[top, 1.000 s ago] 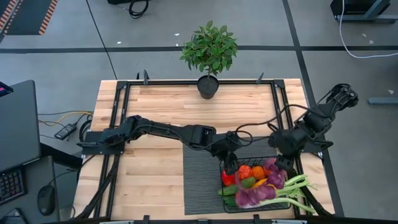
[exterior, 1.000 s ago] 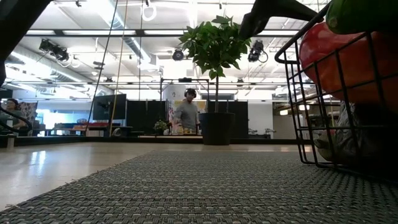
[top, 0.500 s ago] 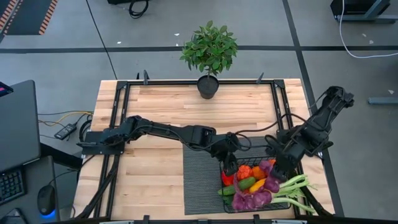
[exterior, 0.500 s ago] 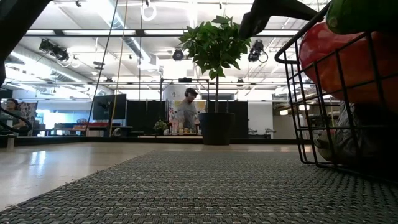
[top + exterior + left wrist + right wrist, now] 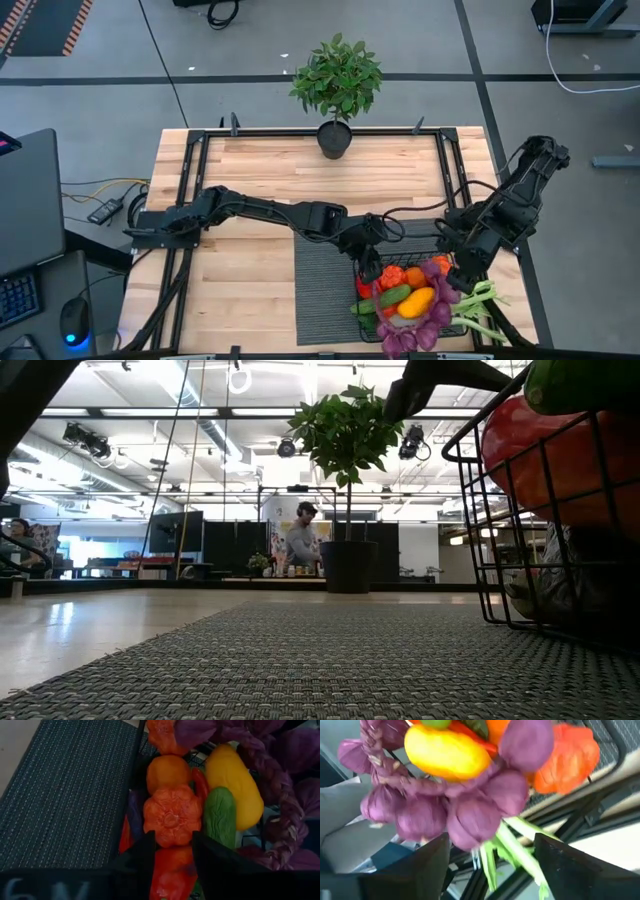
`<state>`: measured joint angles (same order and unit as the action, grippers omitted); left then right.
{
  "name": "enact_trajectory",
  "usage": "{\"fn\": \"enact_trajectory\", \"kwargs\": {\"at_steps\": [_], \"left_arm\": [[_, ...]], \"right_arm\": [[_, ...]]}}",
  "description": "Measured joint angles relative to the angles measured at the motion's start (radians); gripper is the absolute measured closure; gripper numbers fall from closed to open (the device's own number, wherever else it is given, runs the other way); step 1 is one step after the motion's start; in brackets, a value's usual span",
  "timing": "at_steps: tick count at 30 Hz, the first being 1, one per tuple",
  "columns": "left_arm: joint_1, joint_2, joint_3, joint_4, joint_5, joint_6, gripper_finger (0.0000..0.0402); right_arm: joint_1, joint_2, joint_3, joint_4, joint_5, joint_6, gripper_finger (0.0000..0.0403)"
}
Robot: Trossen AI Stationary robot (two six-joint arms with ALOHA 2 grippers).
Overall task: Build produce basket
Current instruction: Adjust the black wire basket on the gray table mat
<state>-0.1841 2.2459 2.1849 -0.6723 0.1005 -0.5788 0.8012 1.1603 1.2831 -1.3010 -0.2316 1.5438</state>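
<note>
The black wire basket (image 5: 359, 305) stands on the dark ribbed mat at the table's near right, full of produce: an orange pepper (image 5: 172, 815), a yellow pepper (image 5: 416, 300), a green cucumber (image 5: 220, 817), a purple string of bulbs (image 5: 470, 815) and a leek (image 5: 487, 298) that sticks out over its right side. My left gripper (image 5: 372, 267) is open at the basket's far left corner, its fingers on either side of a red pepper (image 5: 170, 872). My right gripper (image 5: 462, 272) is open over the basket's far right side, above the purple bulbs. My left gripper comes slanting down from the table's left, with one finger (image 5: 142, 857) on each side of the red pepper's top (image 5: 169, 865). I cannot tell whether the fingers touch it.
A potted green plant (image 5: 336, 85) stands at the table's far edge. The ribbed mat (image 5: 320, 290) has bare room left of the basket. Bare wood lies to the left and far side. A person stands far off in the room (image 5: 300, 540).
My right gripper has moved a little toward the table's near edge over the basket. The purple string of bulbs has shifted toward the basket's near side, and the yellow pepper now shows more fully. My left gripper has kept still.
</note>
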Motion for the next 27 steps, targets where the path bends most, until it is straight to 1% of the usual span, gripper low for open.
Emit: {"fn": "enact_trajectory", "kwargs": {"at_steps": [4,7,14,18,21,24,27], "left_arm": [[0.000,0.000,0.000,-0.019,0.000,0.013,0.0267],[0.000,-0.001,0.000,-0.051,0.001,0.023,0.0266],[0.004,-0.040,0.000,-0.189,0.003,0.091,0.0271],[0.004,-0.076,0.001,-0.256,0.047,0.126,0.0269],[-0.002,-0.089,0.001,-0.331,0.093,0.120,0.0267],[-0.015,-0.092,0.001,-0.413,0.145,0.095,0.0267],[-0.035,-0.090,0.001,-0.477,0.158,0.095,0.0267]], "right_arm": [[0.008,-0.028,0.000,-0.008,-0.017,0.055,0.0089],[0.010,-0.041,0.000,-0.006,-0.017,0.083,0.0083],[0.010,-0.044,0.000,0.005,-0.014,0.085,0.0092],[0.010,-0.044,0.000,0.026,0.007,0.077,0.0099],[0.010,-0.044,0.000,0.048,0.048,0.066,0.0103],[0.010,-0.044,0.000,0.064,0.113,0.053,0.0107],[0.010,-0.044,0.000,0.067,0.198,0.050,0.0110]]}}
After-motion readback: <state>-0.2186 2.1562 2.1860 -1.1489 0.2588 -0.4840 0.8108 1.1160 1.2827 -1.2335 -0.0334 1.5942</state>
